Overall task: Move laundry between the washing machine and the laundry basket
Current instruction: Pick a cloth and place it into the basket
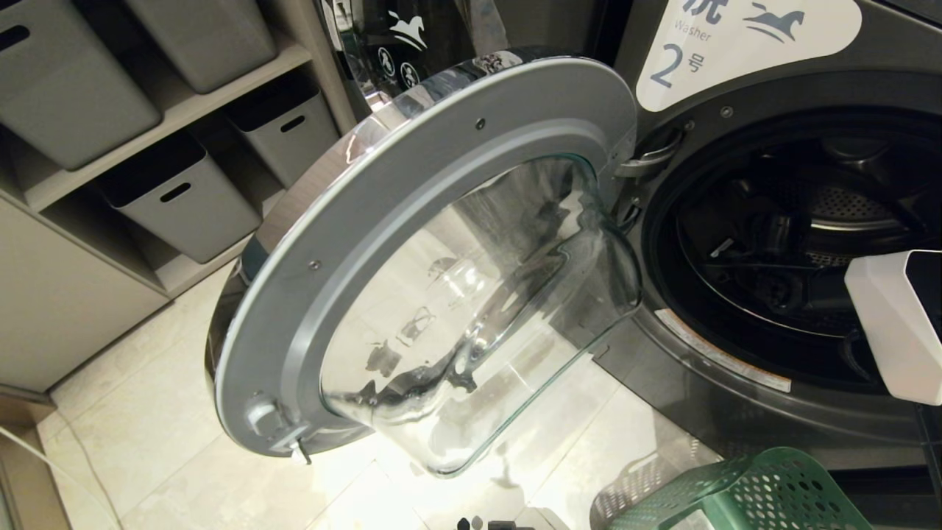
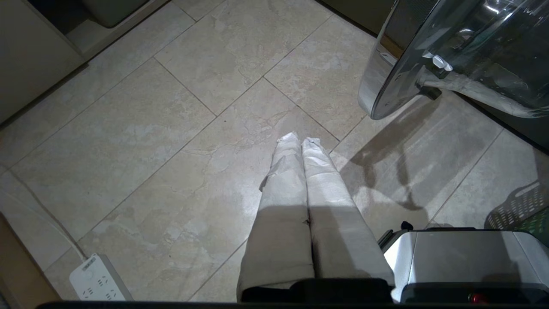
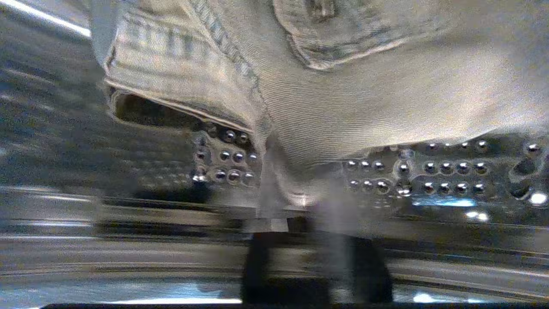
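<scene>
The round mouth of the washing machine (image 1: 780, 250) stands unblocked, since its door (image 1: 412, 280) is swung fully out to the left. That door and its bulging glass bowl fill the middle of the head view and bar any straight pass from the left side. Inside the drum, the room before the right tool (image 3: 300, 201) is taken up by the laundry (image 3: 343, 94). Below the mouth, the laundry basket (image 1: 765, 493) occupies the floor (image 2: 171, 128); bare tiles lie left of it, up to the shelves of grey bins (image 1: 184, 199).
</scene>
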